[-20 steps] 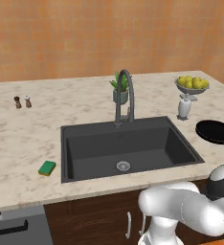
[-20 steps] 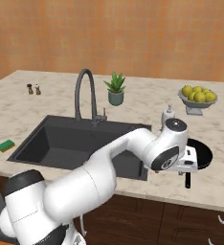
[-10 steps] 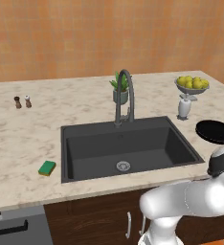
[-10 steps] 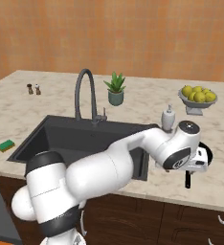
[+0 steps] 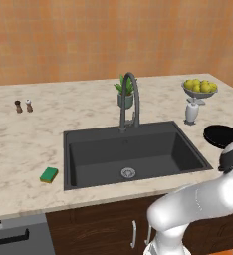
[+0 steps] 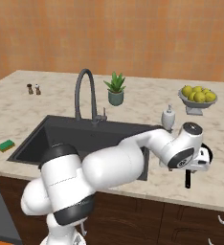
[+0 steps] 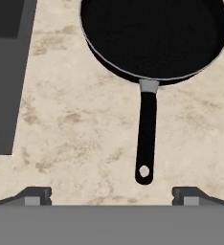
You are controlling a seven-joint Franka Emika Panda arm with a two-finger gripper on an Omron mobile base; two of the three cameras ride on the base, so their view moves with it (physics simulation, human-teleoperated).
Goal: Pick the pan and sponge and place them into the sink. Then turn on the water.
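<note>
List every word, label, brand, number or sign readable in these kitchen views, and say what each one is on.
None: no readable text in any view.
The pan, sponge, soap bottle, the two shakers, plant pot and fruit bowl carry no visible lettering or labels.
The counter and the wall behind it are plain patterned surfaces.

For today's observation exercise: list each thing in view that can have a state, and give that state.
pan: empty, on the counter, not gripped
sponge: on the counter, green face up
sink: empty
faucet: off
gripper: open, above the pan handle
fruit bowl: full
</note>
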